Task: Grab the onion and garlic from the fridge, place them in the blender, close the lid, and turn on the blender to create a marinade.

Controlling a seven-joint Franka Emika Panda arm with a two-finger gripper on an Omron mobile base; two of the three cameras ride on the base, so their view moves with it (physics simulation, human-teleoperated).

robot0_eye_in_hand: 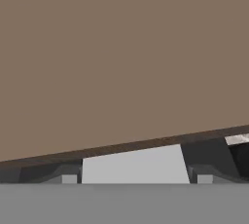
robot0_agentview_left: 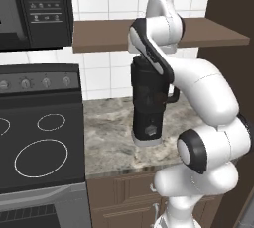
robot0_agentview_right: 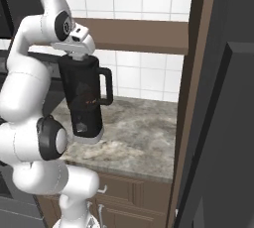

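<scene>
- The gripper (robot0_eye_in_hand: 136, 178) sits right on top of the blender, its fingertips (robot0_eye_in_hand: 68, 178) set wide apart on either side of the lid's grey square centre.
- I cannot tell whether they pinch the lid (robot0_eye_in_hand: 132, 162) by its edges or merely straddle it — the contact itself is hidden.
- The lid is a flat, stiff cap and probably light. Its smooth, thin edges give little to bite on, so I would grip it across two opposite sides, squarely.
- It lies at the mouth of the jug, under the hand. From the base views I cannot tell whether it is seated flush.
- The blender (robot0_agentview_right: 84, 103) stands upright on the marbled counter (robot0_agentview_right: 144, 133), under the brown shelf (robot0_agentview_left: 114, 33) and just beside the stove (robot0_agentview_left: 39, 138).
- It looks tall, rigid and top-heavy — a sideways shove at the top could tip or skid it, so any pressing should go straight down.
- The loop handle (robot0_agentview_right: 106, 85) faces the right-hand side, and the round knob (robot0_agentview_left: 150, 132) is low on the base front. The knob is small and smooth, best pinched across its width.
</scene>
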